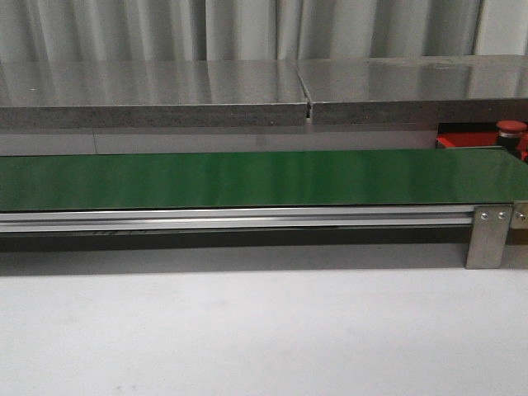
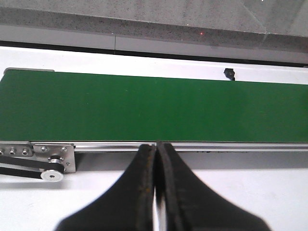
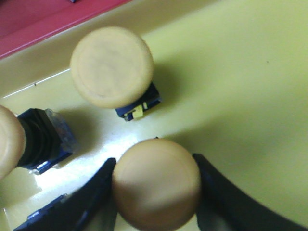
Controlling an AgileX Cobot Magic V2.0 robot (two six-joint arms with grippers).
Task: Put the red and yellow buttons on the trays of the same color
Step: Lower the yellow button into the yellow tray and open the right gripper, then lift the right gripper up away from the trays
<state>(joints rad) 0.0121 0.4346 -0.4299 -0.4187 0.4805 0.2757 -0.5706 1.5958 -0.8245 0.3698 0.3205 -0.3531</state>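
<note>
Between right gripper (image 3: pixel 156 185) fingers, yellow button (image 3: pixel 156 184)

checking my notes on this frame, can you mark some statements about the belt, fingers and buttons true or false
1. The green belt has nothing lying on it. True.
2. The left gripper has its fingers wide apart. False: they are pressed together, holding nothing.
3. The right gripper has a yellow button between its fingers. True.
4. That button is over a red tray. False: a yellow tray lies under it.
5. Another yellow button stands on the yellow tray. True.
6. The red button sits at the left end of the belt. False: it is at the far right, behind the belt.
</note>
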